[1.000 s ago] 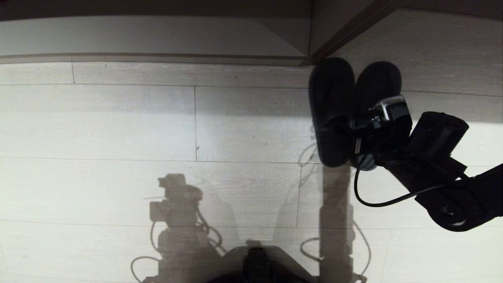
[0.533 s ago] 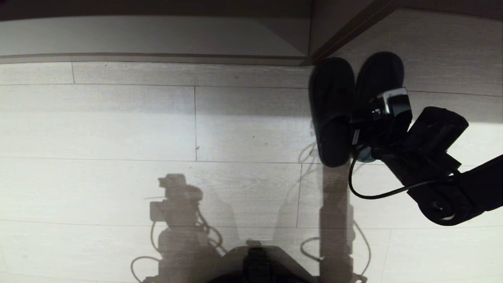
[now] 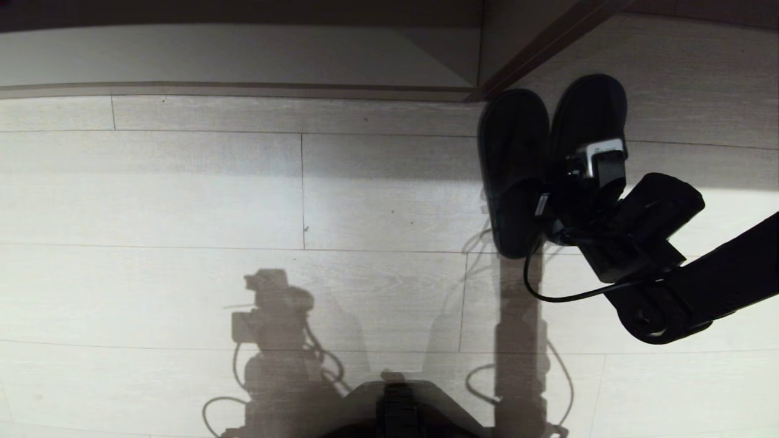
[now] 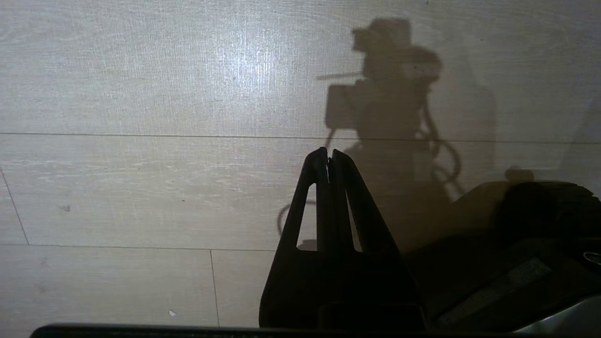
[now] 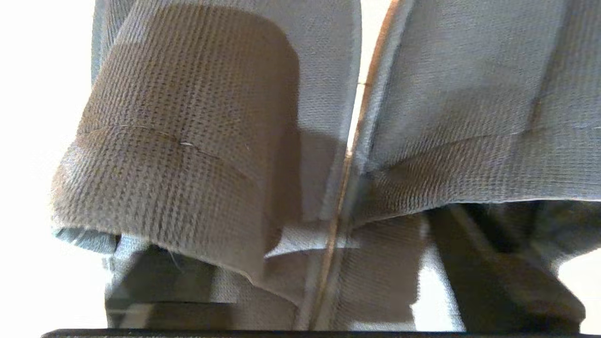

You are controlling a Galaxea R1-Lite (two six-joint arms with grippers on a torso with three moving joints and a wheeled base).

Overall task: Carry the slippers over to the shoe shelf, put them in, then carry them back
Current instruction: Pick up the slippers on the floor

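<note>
So here's where you're at: the slippers (image 3: 551, 164) are sitting side by side on the pale wood floor (image 3: 243, 201), toes pointing toward the shoe shelf (image 3: 243, 55). They're just outside it, right by the upright divider (image 3: 487, 48), and one toe looks to be nudging up against the unit's edge. Nothing is in the cubby. From that alone I can't tell you which leg of the job this is: either they haven't gone in at all, or they've come out and need hauling back. Either way, you've got a carry ahead of you.

The right gripper (image 3: 563, 210) is down at the heel end of the pair, over the open backs where the two slippers meet. In the right wrist view the grey knit fabric fills everything, with the seam between the two slippers running down the middle and a dark finger (image 5: 497, 272) tucked under the edge of one upper. The jaws are still well open, and they haven't pinched anything yet; it's all fabric up close.

The left gripper (image 4: 328, 162) is parked over bare floor well away from the slippers, fingers pressed together, holding nothing.
</note>
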